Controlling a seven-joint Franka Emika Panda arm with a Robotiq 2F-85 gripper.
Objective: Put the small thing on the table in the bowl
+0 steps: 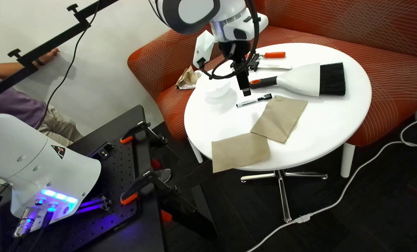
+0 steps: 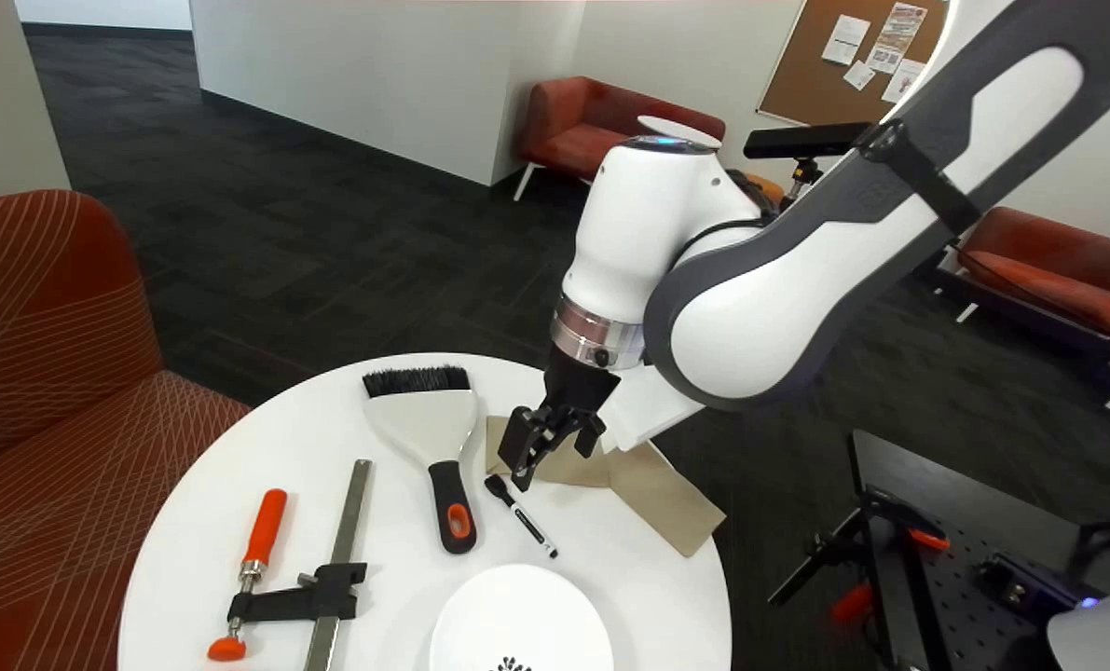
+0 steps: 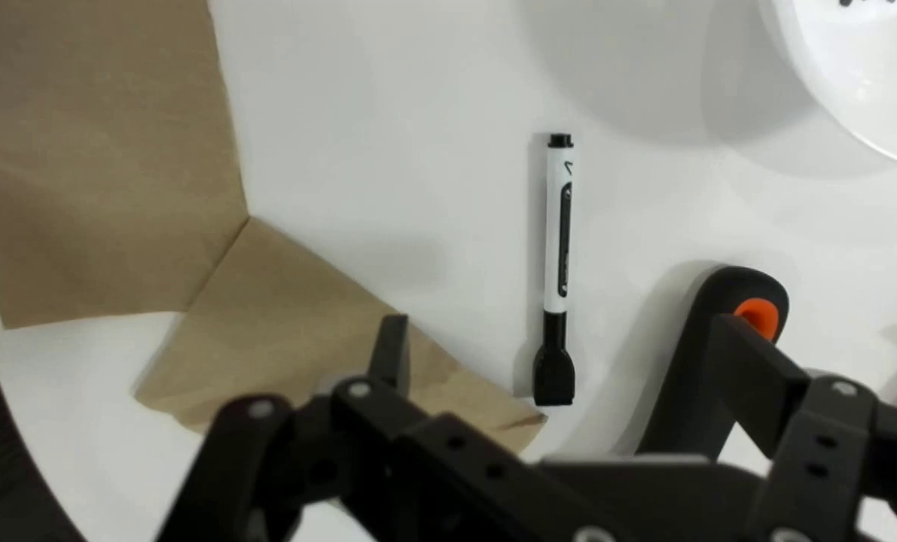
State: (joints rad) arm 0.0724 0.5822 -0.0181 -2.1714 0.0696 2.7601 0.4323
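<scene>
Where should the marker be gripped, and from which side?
Probably by the white barrel of the marker, near mid-length, from directly above, pinching across its width. Slim, it lies flat on the table; in the wrist view, the open tool appears turned to close that way. The brush handle and brown paper lie near its black cap, so the barrel likely leaves more room.

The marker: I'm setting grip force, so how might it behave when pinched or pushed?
Slim and straight, the marker is probably light and stiff. Its narrow barrel might roll if pushed, though the flared black end could resist.
</scene>
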